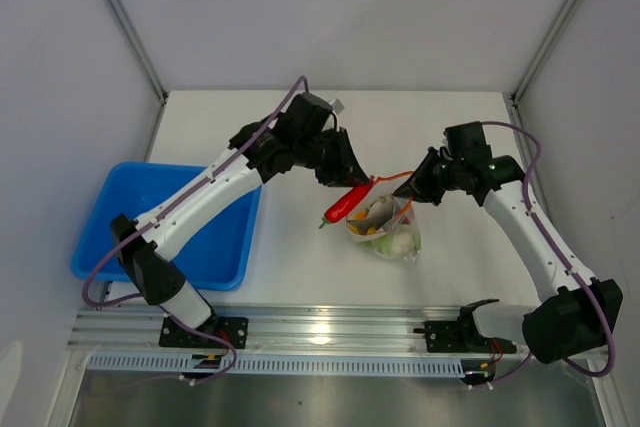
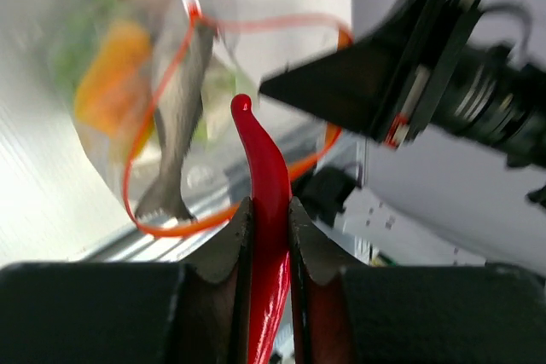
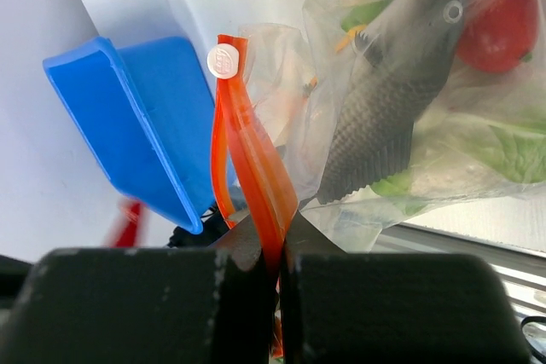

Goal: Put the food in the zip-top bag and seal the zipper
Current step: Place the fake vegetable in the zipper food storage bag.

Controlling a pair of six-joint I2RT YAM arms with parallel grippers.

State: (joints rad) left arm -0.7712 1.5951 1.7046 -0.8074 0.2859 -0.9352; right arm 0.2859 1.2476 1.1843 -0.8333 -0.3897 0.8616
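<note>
Pinched narrowly between the fingers of the left gripper [image 2: 270, 210], the red chili [image 2: 266, 164] is held near its thin end, with its curved tip aimed at the zip-top bag [image 1: 392, 237]. The bag rests on the tabletop [image 1: 300, 267] between the two arms, nearer the right one, and its mouth is lifted. One end of the zipper [image 3: 252, 168] is clamped in the fully closed right gripper [image 3: 277, 240], so the red strip is drawn out into an open loop. A grey fish [image 3: 401, 117] and an orange fruit [image 2: 107, 91] can be seen through the clear plastic. The blue tray [image 1: 150, 197] stands well apart to the left.

The step in hand is judged to be the loading of the chili. It should be led tip-first through the loop and aimed at the gap beside the fish. It is best released only once most of its length is past the zipper, since a piece dropped early could be left lying across the rim. The right grip should be held steady so that the mouth is not collapsed, and the light bag should not be pushed away by the tip.
</note>
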